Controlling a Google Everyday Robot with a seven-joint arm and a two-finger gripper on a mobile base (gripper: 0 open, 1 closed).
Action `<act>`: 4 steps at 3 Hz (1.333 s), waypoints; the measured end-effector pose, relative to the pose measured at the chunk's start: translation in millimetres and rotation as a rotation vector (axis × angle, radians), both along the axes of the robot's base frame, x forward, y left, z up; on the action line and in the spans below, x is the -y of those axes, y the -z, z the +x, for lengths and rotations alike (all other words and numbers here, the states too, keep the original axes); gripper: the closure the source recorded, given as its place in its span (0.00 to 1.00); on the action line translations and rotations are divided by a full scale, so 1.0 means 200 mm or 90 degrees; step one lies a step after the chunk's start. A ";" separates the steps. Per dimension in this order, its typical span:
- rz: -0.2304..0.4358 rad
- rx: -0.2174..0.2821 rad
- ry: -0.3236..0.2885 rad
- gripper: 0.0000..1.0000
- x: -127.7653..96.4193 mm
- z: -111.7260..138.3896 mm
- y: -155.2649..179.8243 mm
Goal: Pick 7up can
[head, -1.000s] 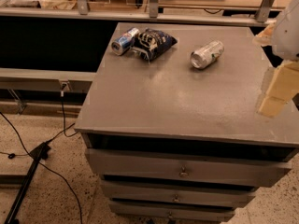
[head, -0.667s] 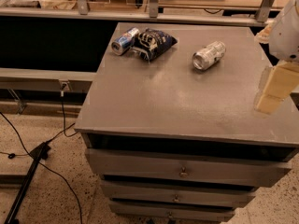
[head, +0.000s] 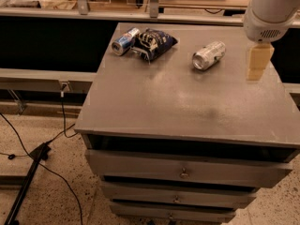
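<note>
The 7up can (head: 208, 55) is a silvery-grey can lying on its side on the grey cabinet top (head: 187, 107), at the back right of centre, its shiny top facing front-left. My gripper (head: 257, 68) hangs from the white arm at the upper right. It is above the cabinet top, to the right of the can and apart from it. Its cream-coloured fingers point down and hold nothing that I can see.
A blue, red and white can (head: 124, 41) lies at the back left, next to a dark snack bag (head: 153, 43). Drawers (head: 185, 172) face the front below the top. Black cables (head: 42, 149) run across the speckled floor at the left. A counter with shelves stands behind.
The arm and gripper have moved down and toward the back of the cabinet, closer to the 7up can. The cans and bag have not moved on the top.
</note>
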State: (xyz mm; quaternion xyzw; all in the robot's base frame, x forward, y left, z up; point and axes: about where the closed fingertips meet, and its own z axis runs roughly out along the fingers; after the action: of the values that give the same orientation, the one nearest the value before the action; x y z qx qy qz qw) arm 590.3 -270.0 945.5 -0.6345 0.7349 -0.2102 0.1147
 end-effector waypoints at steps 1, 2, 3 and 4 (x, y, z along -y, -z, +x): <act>0.001 0.002 0.008 0.00 0.01 -0.04 -0.01; -0.050 0.015 -0.038 0.00 0.04 0.02 0.04; -0.099 0.035 -0.151 0.00 0.08 0.23 0.06; -0.124 0.019 -0.271 0.00 -0.01 0.42 0.10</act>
State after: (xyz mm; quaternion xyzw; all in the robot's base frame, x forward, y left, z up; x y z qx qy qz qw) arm 674.0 -268.7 926.3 -0.7799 0.5594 -0.2604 0.1055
